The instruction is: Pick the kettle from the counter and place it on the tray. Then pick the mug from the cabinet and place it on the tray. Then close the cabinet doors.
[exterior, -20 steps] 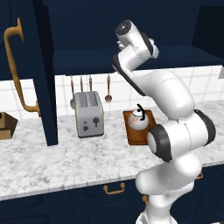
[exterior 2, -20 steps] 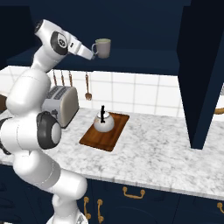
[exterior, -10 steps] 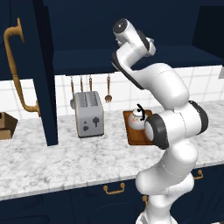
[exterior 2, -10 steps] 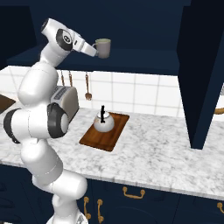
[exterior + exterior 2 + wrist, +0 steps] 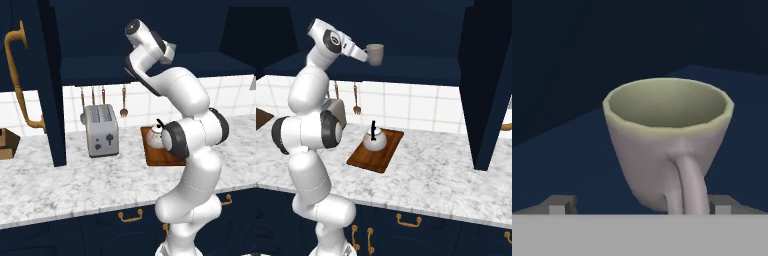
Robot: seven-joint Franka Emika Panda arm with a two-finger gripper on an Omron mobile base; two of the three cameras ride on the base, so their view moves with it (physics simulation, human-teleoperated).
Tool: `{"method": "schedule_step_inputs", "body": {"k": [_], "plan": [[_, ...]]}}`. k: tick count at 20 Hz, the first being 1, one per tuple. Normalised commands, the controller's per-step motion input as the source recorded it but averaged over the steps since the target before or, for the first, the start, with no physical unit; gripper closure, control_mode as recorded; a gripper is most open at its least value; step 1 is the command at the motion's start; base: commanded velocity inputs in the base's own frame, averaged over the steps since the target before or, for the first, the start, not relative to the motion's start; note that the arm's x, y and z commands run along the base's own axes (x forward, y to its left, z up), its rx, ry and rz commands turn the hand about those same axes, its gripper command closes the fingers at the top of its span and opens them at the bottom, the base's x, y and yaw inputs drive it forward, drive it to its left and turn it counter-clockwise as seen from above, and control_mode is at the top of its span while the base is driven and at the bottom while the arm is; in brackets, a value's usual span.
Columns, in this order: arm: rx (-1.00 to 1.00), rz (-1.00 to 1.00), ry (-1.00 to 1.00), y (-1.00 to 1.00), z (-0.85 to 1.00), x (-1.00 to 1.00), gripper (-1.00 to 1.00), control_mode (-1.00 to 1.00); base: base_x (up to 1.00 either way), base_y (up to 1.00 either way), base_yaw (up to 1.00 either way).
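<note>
1. Your gripper (image 5: 370,55) is raised in front of the open cabinet (image 5: 421,30), open at the mug (image 5: 375,54), which stands upright on the cabinet shelf, its handle toward the hand.
2. Your kettle (image 5: 374,139) sits on the tray (image 5: 376,150) on the counter (image 5: 436,175).
3. The toaster (image 5: 101,130) stands left of the tray.
4. A cabinet door (image 5: 488,80) stands open.

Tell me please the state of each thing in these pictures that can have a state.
mug: upright, empty, standing on the cabinet shelf.
gripper: open at the mug.
kettle: upright on the tray.
tray: flat on the counter.
cabinet doors: open.
</note>
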Motion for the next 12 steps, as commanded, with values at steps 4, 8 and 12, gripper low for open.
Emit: {"method": "schedule_step_inputs", "body": {"k": [4, 8, 12], "plan": [[0.00, -0.02, 0.00, -0.20, 0.00, 0.00, 1.00, -1.00, 0.00, 0.00, 0.00], [0.00, -0.02, -0.02, -0.15, -0.12, 0.00, 1.00, -1.00, 0.00, 0.00, 0.00], [0.00, 0.00, -0.01, -0.15, -0.17, 0.00, 1.00, -1.00, 0.00, 0.00, 0.00]]}}
